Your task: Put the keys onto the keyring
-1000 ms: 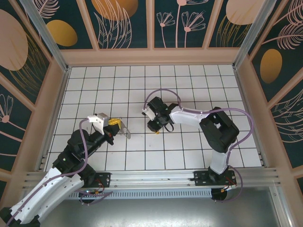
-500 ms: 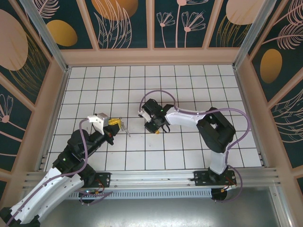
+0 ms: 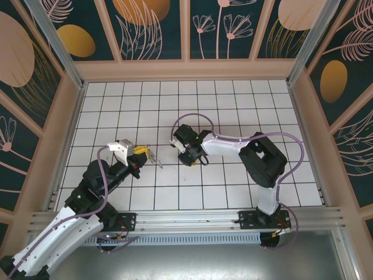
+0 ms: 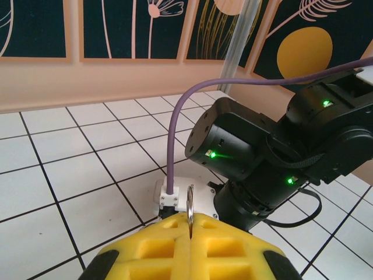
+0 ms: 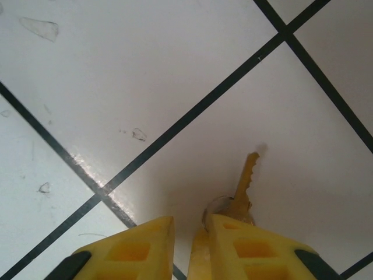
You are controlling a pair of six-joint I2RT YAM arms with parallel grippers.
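Keyring [image 3: 153, 156] was held upright, clenched in the left claw [image 3: 140, 153], near and to the left of the right claw [image 3: 187, 156]; key [image 5: 246, 181] appeared loose there, blade pointed out beyond the fingertips, on the tabletop [image 3: 233, 105].

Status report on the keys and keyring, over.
Left gripper shut on keyring, held edge-up. Right gripper closing on key, blade pointing forward. Key not yet on keyring; bare floor between them.
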